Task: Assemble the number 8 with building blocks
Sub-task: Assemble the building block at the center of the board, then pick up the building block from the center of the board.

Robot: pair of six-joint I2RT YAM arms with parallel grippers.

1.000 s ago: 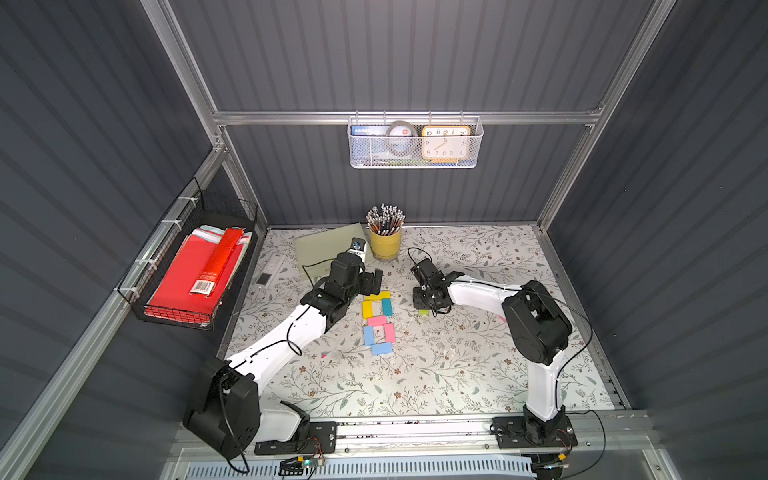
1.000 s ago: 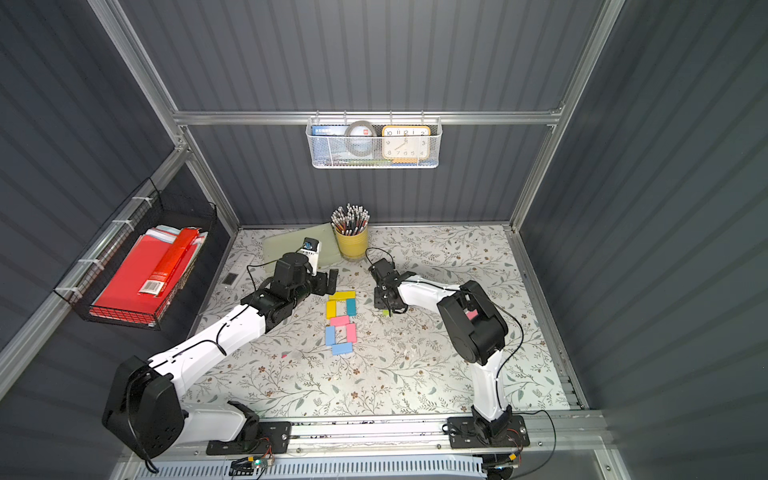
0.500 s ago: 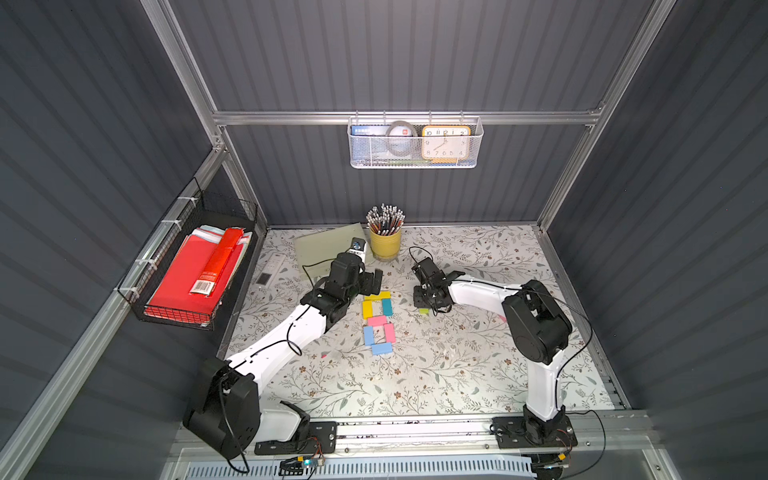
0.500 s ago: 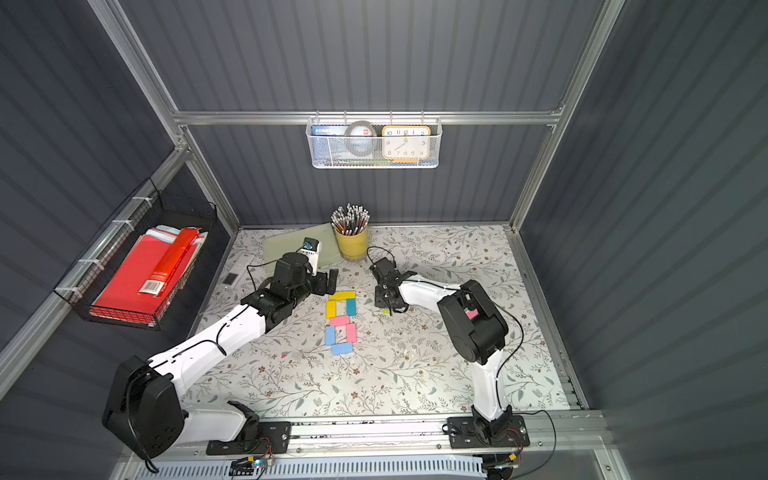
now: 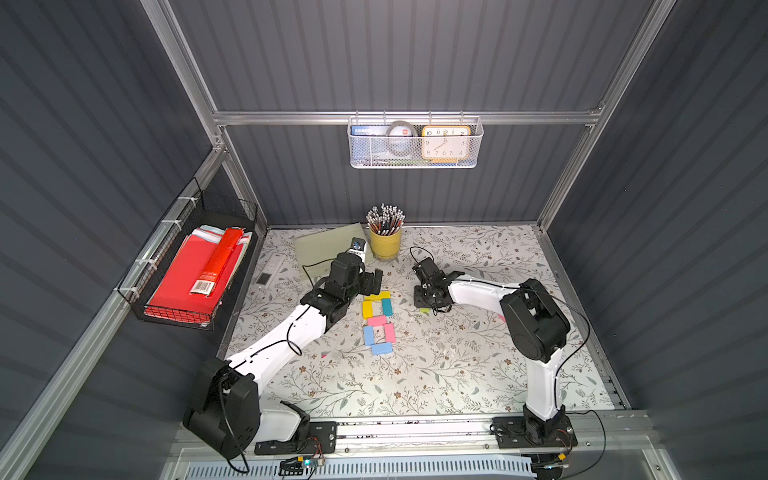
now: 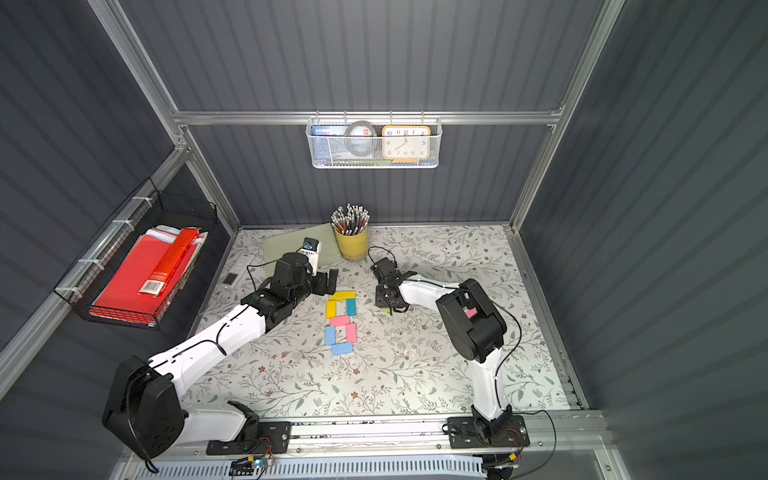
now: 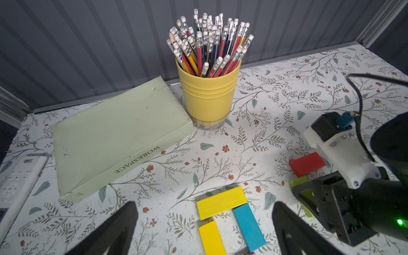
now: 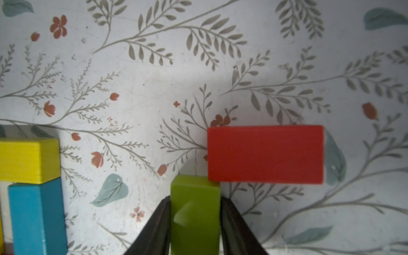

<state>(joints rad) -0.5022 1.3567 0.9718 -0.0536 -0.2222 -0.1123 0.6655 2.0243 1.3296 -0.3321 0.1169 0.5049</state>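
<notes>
lime green block point(image 8: 195, 212) sits clamped inside the right pincer point(image 8: 195, 199); left pincer point(image 7: 204, 206) stands wide apart.

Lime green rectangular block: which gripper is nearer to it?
Right. The right gripper has the lime green block between its jaws; the left gripper is apart, near the yellow block.

The floral tabletop point(image 5: 457, 374) is being lit brightly and evenly from overhead in both top views, while the ribbed walls point(image 5: 374, 54) are being left dim. In the right wrist view, the lime green block point(image 8: 195, 220) is being blurred, with a pale glare patch.
</notes>
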